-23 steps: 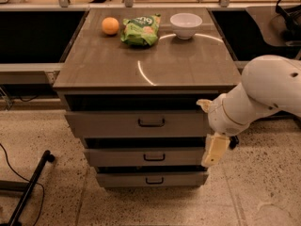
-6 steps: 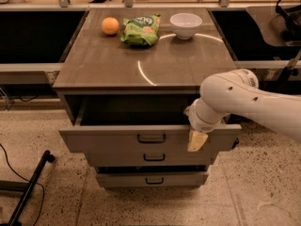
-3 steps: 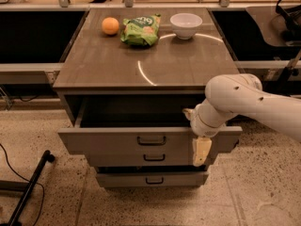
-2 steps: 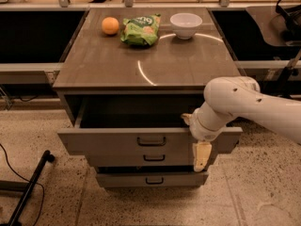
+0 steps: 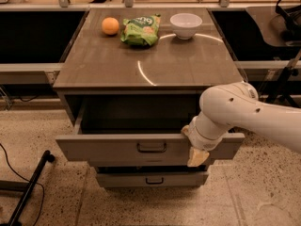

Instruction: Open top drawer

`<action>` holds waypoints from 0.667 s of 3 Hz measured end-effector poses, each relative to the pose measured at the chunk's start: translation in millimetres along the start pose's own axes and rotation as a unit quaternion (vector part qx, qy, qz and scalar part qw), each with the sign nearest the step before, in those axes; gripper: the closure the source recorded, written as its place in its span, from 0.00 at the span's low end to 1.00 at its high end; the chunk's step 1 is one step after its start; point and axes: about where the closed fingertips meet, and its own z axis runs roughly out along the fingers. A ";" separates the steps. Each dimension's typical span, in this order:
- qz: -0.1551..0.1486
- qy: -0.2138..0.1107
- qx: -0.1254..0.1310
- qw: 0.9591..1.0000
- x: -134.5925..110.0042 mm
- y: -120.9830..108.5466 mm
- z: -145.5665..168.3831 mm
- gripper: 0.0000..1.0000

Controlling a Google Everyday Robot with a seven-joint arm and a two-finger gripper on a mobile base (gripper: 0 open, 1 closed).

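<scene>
The top drawer [image 5: 113,148] is pulled well out of the cabinet, its dark inside open to view. Its flat grey-brown front carries a small black bar handle [image 5: 151,148] at the centre. My gripper [image 5: 196,156] hangs down in front of the right part of that drawer front, right of the handle and not on it. The white arm [image 5: 244,114] reaches in from the right and covers part of the drawer's right half. A lower drawer [image 5: 150,179] shows beneath, shut.
An orange [image 5: 110,26], a green snack bag [image 5: 140,30] and a white bowl [image 5: 186,24] sit at the back of the cabinet top [image 5: 150,65]. A black stand leg [image 5: 28,189] lies on the floor at the lower left.
The drawer went from shut to pulled out. Over the last second my gripper has moved down at the drawer front, and the drawer has come out a little further.
</scene>
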 end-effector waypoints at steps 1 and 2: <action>0.001 0.000 0.000 1.000 -0.6 1.2 -2.6 0.64; 0.007 -0.002 -0.002 1.000 -1.1 9.7 -1.6 0.63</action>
